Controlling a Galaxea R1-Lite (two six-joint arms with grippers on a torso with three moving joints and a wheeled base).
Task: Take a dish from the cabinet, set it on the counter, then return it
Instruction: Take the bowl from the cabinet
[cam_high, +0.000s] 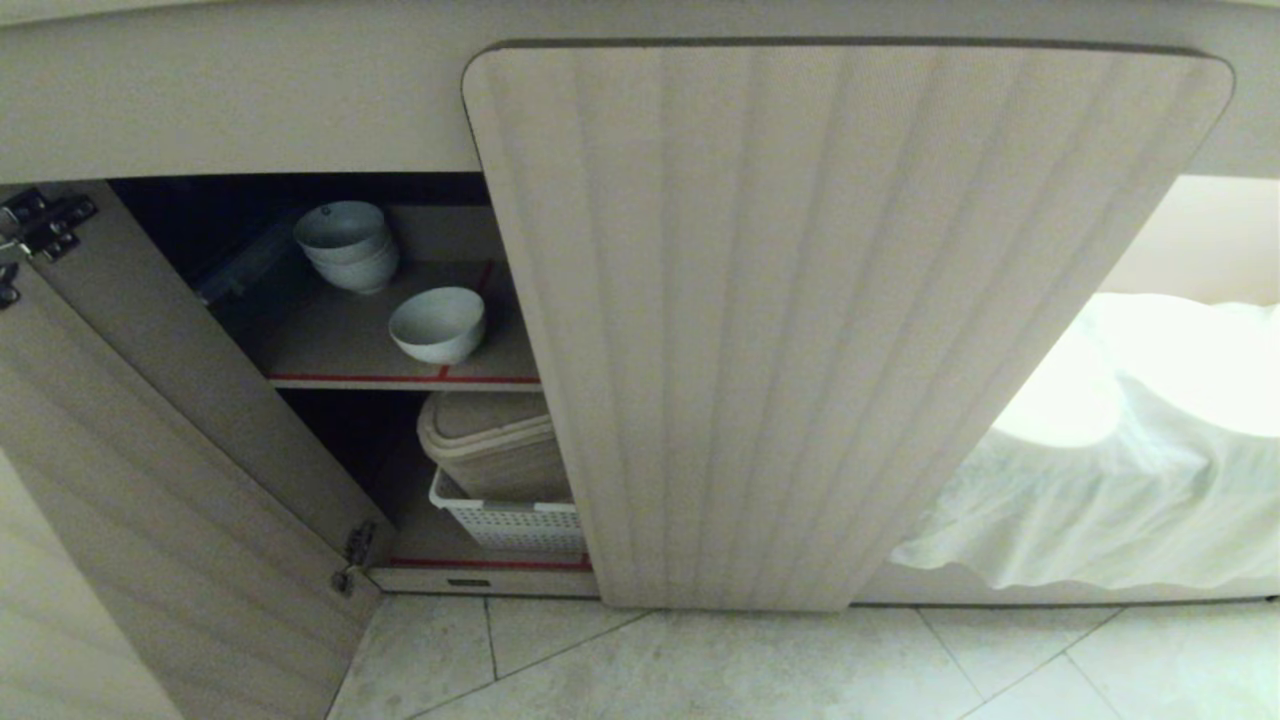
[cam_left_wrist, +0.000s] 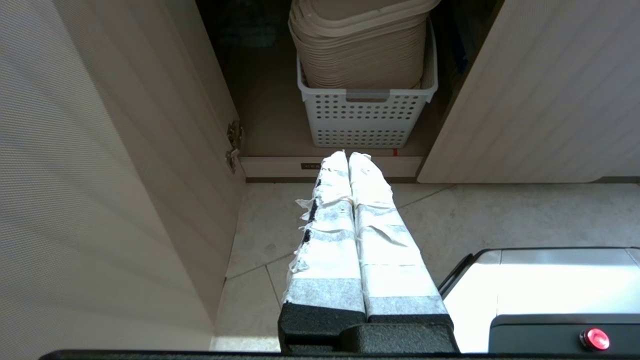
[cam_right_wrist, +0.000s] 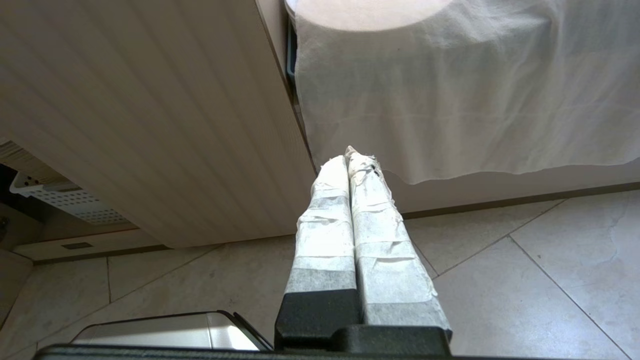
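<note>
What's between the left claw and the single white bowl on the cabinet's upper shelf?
Nothing visible blocks it. The left door is swung open, and the single bowl sits alone near the front of the upper shelf. The left claw hangs shut and low, facing the white basket on the bottom shelf, so it must rise.

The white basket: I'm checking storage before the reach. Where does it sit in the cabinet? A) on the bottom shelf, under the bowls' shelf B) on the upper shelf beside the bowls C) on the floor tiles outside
A: the basket sits on the bottom shelf, below the shelf holding the bowls.
</note>
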